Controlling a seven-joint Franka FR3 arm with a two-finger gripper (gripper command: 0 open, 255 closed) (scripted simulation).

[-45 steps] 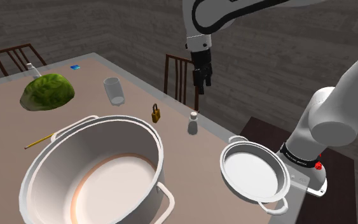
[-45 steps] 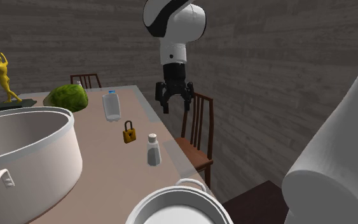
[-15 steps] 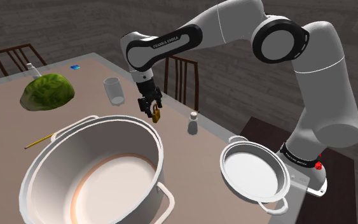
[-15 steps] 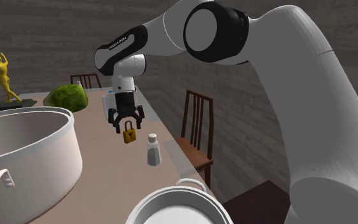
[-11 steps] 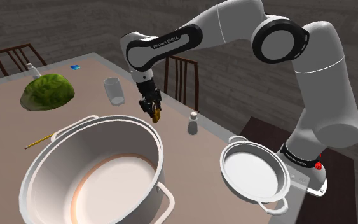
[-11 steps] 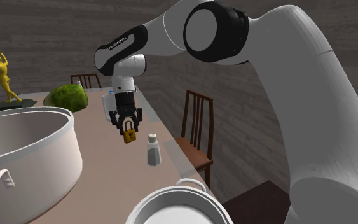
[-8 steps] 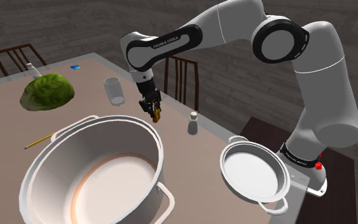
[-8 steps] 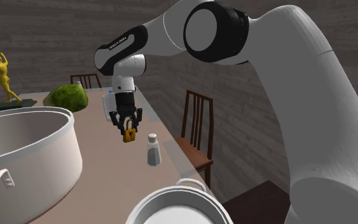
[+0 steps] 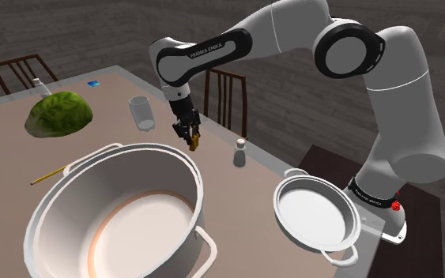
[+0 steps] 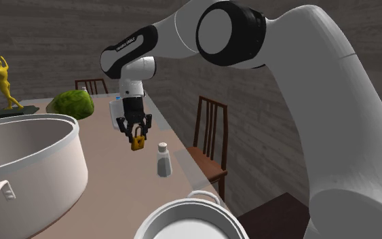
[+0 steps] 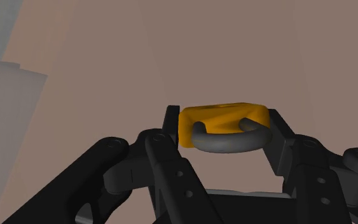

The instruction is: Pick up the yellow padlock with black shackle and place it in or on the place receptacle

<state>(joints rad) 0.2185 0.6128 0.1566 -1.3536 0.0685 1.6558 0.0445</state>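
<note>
In the shoulder view my tool (image 9: 189,133) pinches the yellow padlock (image 9: 194,144) just beyond the big pot's (image 9: 145,146) far rim. The second exterior view shows it hanging body-down, close above the bench (image 10: 108,180). In the wrist view the fingers (image 11: 170,122) clamp the body's sides, I judge for firm purchase, leaving the shackle (image 11: 225,144) free.

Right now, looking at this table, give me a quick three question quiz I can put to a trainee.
1. True or false: the claw is shut on the yellow padlock.
2. Fill in: in the second exterior view, to the left of the green leafy lump stands a yellow ___.
3. Count the white handled vessels in the shoulder view.

Key
1. True.
2. The figurine.
3. Two: the big pot and the shallow pan.
</note>
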